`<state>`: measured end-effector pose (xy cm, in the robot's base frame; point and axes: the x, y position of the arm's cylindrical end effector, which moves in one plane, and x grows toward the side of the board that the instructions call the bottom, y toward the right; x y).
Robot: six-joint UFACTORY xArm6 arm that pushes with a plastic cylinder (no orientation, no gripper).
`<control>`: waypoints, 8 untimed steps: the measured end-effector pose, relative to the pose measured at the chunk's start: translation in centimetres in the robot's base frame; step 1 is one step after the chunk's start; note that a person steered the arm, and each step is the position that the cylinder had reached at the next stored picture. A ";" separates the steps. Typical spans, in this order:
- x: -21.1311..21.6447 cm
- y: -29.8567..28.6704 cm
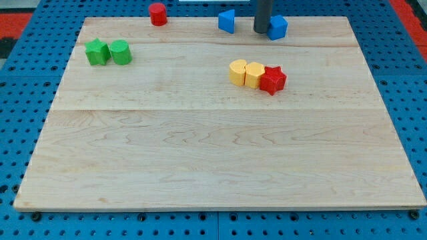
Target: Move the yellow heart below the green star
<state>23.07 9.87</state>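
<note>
Two yellow blocks touch each other right of the board's middle, toward the view's top. The left one (237,72) looks rounded. It seems notched on top like a heart, though the shapes are hard to tell apart. A red star (273,80) touches the right yellow block. The green star (97,52) sits at the view's upper left, with a green rounded block (121,52) touching its right side. My tip (261,31) is at the board's top edge, touching or just left of a blue cube (277,27), well above the yellow blocks.
A blue triangle (227,21) lies left of my tip at the top edge. A red cylinder (157,14) stands at the top edge further left. The wooden board (213,160) lies on a blue pegboard (20,133).
</note>
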 end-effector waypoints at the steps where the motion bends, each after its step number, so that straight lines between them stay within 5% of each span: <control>1: 1.3 0.6; 3: 1.3 6.6; 4: 2.9 0.9; 6: 2.9 -1.0; 8: 3.1 -11.1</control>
<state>26.13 -1.26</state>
